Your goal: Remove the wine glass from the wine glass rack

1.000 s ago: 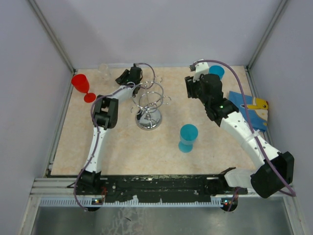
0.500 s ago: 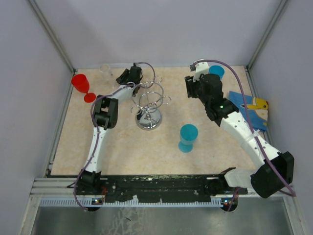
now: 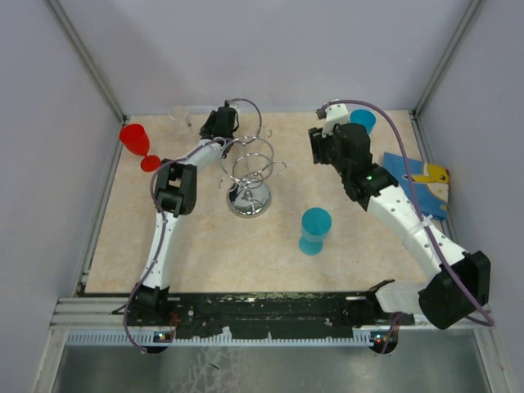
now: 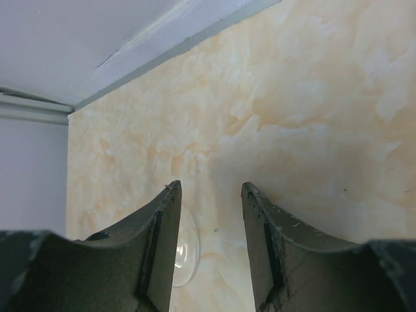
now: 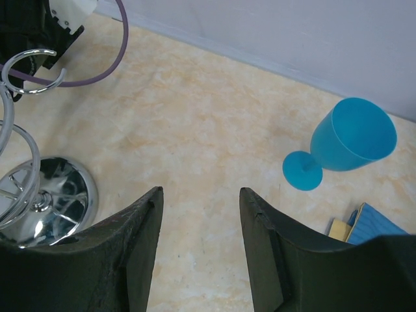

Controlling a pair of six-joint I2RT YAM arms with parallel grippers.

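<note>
The clear, see-through wine glass (image 3: 178,113) is on the beige marbled worktop (image 3: 205,246) by the far wall, off the silver chrome wire wine glass rack (image 3: 252,176) and apart from it. Over the last second my left hand (image 3: 219,121) has crept a little toward the far wall, its fingers parted with nothing between them. In its wrist view only a clear round edge shows beside one finger. I judge the removal essentially done. My right hand (image 5: 200,195) hangs part open and empty.
</note>
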